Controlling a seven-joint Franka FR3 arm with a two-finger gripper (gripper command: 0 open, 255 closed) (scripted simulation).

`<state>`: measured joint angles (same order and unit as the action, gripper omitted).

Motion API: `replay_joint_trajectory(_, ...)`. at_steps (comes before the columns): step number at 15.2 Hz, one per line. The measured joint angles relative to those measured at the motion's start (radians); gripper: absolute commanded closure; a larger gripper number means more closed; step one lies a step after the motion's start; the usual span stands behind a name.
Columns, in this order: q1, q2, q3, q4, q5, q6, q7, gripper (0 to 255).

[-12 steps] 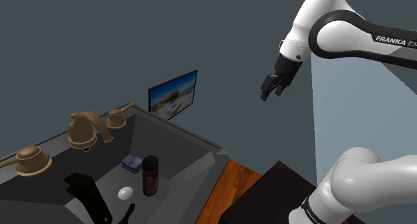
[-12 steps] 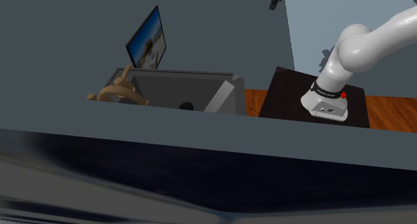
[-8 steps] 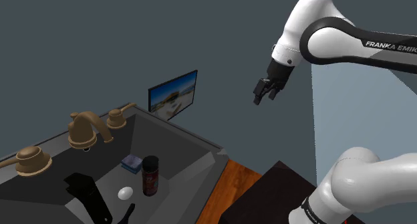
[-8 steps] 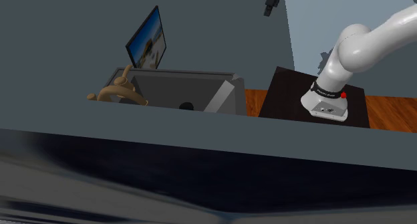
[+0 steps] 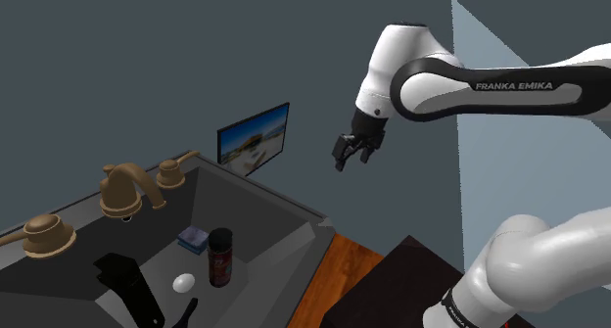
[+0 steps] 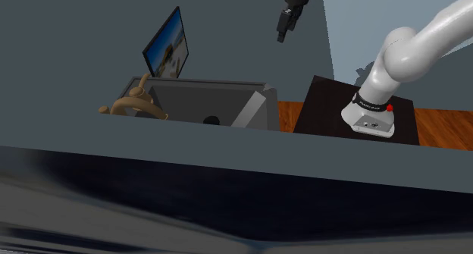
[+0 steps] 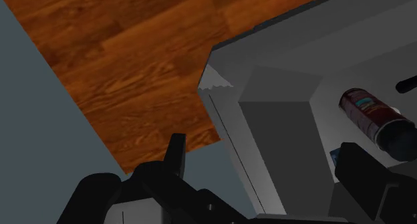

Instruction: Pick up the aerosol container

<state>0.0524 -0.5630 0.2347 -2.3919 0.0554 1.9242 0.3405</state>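
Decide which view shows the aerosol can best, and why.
The shoulder view: the dark red aerosol can stands whole and upright in the sink. The wrist view catches it close but slanted. The second exterior view gives a dark spot, possibly its cap.

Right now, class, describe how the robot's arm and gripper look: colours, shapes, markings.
The arm has rounded white links with dark joints; a black band carries white lettering reading FRANKA EMIKA. The gripper is all black and two-fingered. A red dot marks the base.

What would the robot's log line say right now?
pincer: open, empty, high over sink | aerosol can: upright in sink, untouched
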Motion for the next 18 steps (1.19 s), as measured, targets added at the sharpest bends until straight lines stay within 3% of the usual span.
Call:
replay_joint_trajectory(10,0.014,0.305,0.15,0.083,-0.011,0.195,0.197,0)
replay_joint_trajectory(18,0.044,0.624,0.24,0.26,-0.137,0.295,0.408,0)
